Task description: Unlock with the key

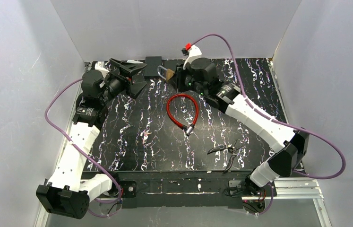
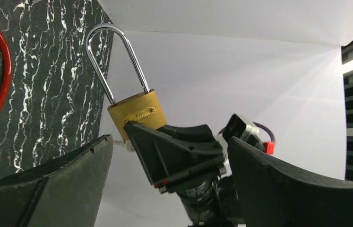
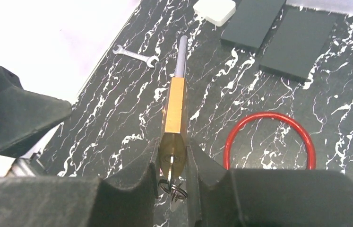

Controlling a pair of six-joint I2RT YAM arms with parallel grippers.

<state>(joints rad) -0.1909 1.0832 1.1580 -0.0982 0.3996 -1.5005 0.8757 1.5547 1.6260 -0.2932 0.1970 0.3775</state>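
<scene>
A brass padlock [image 1: 165,73] with a long steel shackle is held off the table at the back middle. My right gripper [image 1: 176,78] is shut on its body. In the right wrist view the padlock [image 3: 174,104] points away between my fingers [image 3: 141,170], and a small key [image 3: 170,169] on a wire ring sits in its keyhole. In the left wrist view the padlock [image 2: 139,113] has both shackle legs in the body. My left gripper [image 1: 136,75] is open and empty just left of the padlock; in its own view its jaws stand wide apart [image 2: 169,142].
A red cable lock loop [image 1: 182,109] lies mid-table. Pliers [image 1: 226,152] lie at the front right. A small wrench [image 3: 135,55], a white block [image 3: 214,9] and dark flat slabs [image 3: 259,16] lie near the back edge. White walls enclose the table.
</scene>
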